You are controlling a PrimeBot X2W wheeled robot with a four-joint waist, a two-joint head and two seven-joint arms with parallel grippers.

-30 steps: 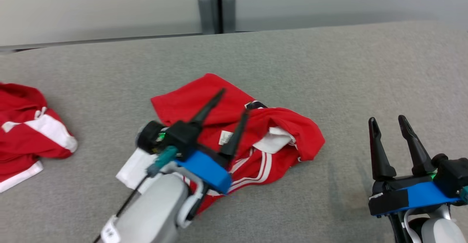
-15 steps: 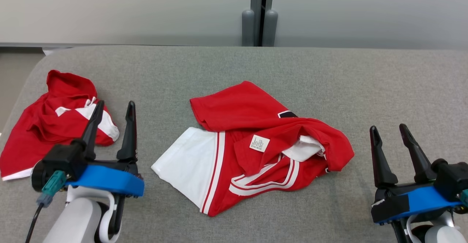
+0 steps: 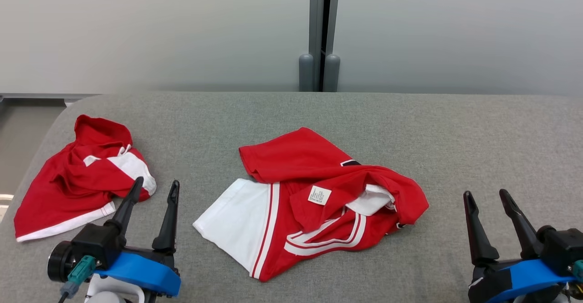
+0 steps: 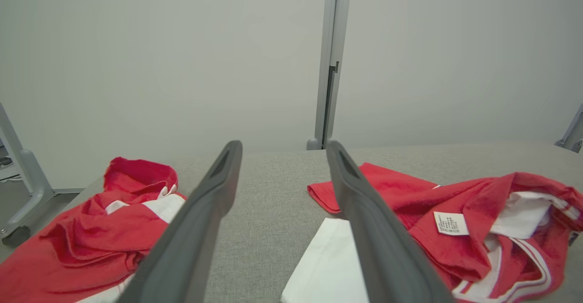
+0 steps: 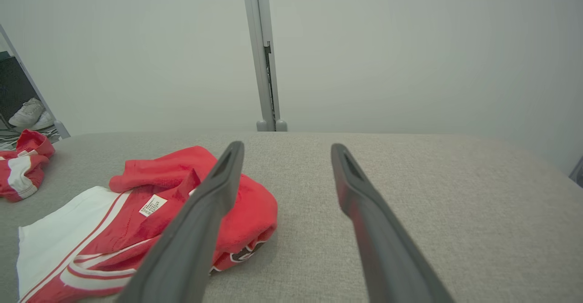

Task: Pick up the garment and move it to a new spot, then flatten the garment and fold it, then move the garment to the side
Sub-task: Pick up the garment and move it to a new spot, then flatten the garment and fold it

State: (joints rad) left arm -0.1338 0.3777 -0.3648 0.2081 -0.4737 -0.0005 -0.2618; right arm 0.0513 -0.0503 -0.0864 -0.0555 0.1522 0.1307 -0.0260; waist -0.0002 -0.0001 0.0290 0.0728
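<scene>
Red-and-white garment (image 3: 319, 198) lies crumpled at the middle of the grey tabletop (image 3: 455, 134), between left gripper (image 3: 156, 182) and right gripper (image 3: 485, 193), both jaws wide and empty. It looks soft, light, limp; best pinched at a flat outer edge, not the bunched middle.

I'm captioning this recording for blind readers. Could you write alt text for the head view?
A crumpled red-and-white jersey garment lies in the middle of a grey fabric-covered table. A second rumpled red-and-white garment sits at the left, and the robot's left claw and right claw stand open at the bottom corners, holding nothing.
</scene>
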